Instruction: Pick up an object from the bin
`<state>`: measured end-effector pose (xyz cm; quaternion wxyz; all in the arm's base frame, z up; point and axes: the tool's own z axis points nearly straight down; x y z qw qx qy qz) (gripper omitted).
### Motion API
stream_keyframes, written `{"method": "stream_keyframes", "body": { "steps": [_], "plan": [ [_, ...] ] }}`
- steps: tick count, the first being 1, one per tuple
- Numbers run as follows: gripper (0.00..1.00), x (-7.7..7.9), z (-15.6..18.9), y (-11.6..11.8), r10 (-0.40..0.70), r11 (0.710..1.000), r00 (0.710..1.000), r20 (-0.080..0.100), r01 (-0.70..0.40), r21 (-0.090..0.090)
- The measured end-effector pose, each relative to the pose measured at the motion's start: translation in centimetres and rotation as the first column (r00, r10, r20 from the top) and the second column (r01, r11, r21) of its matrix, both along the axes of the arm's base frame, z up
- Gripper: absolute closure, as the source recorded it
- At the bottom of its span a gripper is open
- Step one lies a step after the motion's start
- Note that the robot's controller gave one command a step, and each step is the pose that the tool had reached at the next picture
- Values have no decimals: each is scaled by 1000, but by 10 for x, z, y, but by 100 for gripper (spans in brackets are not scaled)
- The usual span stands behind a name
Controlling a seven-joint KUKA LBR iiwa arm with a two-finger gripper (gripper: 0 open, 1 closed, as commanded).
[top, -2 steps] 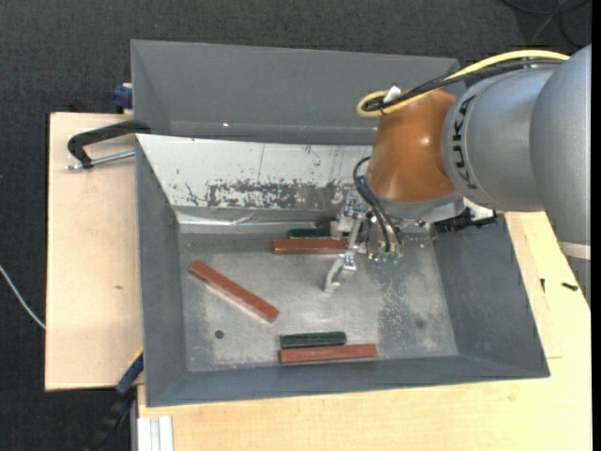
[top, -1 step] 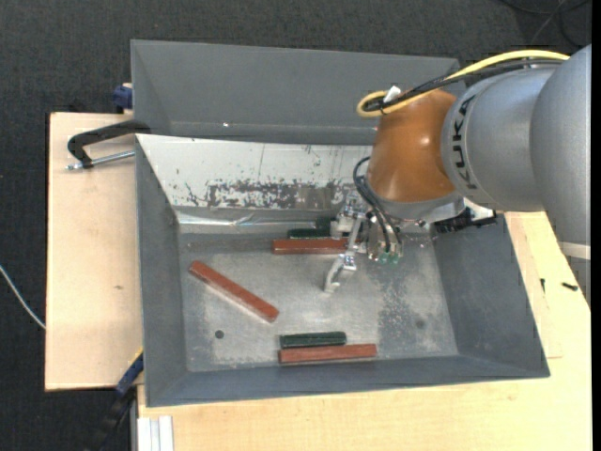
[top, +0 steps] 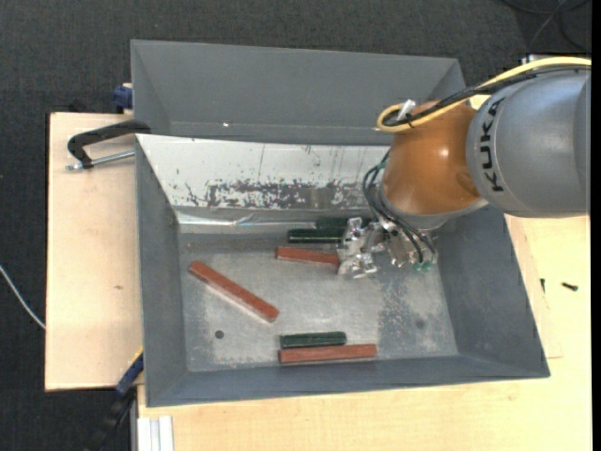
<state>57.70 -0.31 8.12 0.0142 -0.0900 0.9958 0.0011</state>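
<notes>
Bin: a grey metal bin (top: 155,271) with only a few loose bars on its floor, no heap.
Arm: it reaches in from the right, its orange wrist cover (top: 427,172) hanging over the back right part of the floor.
Pincer: the pincer (top: 360,255) is low, close to the floor, at the right end of a short red bar (top: 302,255). From where I stand I cannot tell how far open it is, or whether it has hold of anything.
Nearest things: that red bar lies flat, pointing left from the pincer. A dark green bar (top: 315,236) lies just behind it, near the back wall.
Others: a longer red bar (top: 233,291) lies slantwise at the left, well apart. A second dark green bar (top: 312,340) and a second red bar (top: 329,353) lie side by side near the front wall.
Progress: nothing is lifted, as every bar looks to be resting on the floor. The approach seems done.
Left to do: by my guess, a firm grip on the red bar's end, then raising it clear of the bin.
</notes>
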Motion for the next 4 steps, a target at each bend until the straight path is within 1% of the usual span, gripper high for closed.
{"method": "stream_keyframes", "body": {
  "steps": [1,2,3,4],
  "plan": [
    [100,0,0,0,0,1000,1000,0,0,0],
    [100,-2,41,1,1,1000,1000,-26,-1,-3],
    [0,9,58,-5,29,1000,999,-25,-29,-4],
    [0,10,53,-6,34,999,999,-26,-34,-4]
  ]
}}
